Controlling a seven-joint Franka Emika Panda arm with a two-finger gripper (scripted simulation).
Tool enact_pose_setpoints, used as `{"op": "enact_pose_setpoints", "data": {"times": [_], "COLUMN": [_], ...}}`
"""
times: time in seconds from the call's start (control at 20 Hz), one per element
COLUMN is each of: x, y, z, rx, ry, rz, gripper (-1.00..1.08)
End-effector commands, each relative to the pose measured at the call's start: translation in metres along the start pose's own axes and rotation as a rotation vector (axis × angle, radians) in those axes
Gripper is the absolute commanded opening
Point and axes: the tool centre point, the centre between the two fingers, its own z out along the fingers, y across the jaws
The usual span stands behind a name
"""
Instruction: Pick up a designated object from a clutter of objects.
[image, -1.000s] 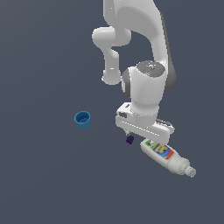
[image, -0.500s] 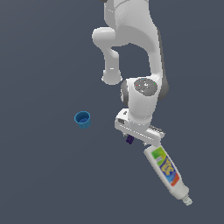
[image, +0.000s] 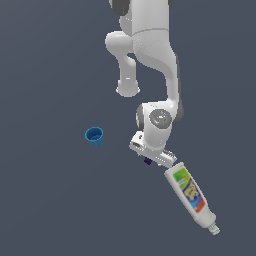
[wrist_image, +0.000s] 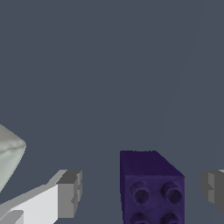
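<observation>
The tiny dark purple studded block (wrist_image: 151, 186) lies on the grey floor between my two fingertips in the wrist view, with a gap on each side. In the exterior view only a sliver of the purple block (image: 147, 160) shows under my hand. My gripper (image: 150, 159) is low over the block, and in the wrist view my gripper (wrist_image: 144, 192) is open around it. The large white bottle with a colourful label (image: 190, 194) lies on its side just to the exterior view's right of my hand. The small blue cup (image: 94, 136) stands to the left. The multicoloured cube is out of view.
A pale rounded edge of the bottle (wrist_image: 9, 153) shows close beside one finger (wrist_image: 70, 192) in the wrist view. My arm (image: 150, 55) rises above the hand. The floor is plain dark grey.
My hand has dropped lower over the purple block. The white bottle has swung round and shifted, now pointing down towards the exterior view's lower right. The cup has not moved.
</observation>
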Motion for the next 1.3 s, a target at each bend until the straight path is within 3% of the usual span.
{"op": "enact_pose_setpoints", "data": {"times": [0.0,0.1,0.15,0.8,1.25], "x": [-0.003,-0.003,-0.003,-0.003,-0.008], "y": [0.002,0.002,0.002,0.003,0.015], "z": [0.007,0.008,0.008,0.006,-0.022], "rx": [-0.007,-0.008,-0.008,-0.008,-0.007], "ry": [-0.006,-0.007,-0.007,-0.007,-0.008], "rz": [-0.001,-0.001,-0.001,-0.001,-0.001], "gripper": [1.00,1.00,-1.00,-1.00,-1.00]}}
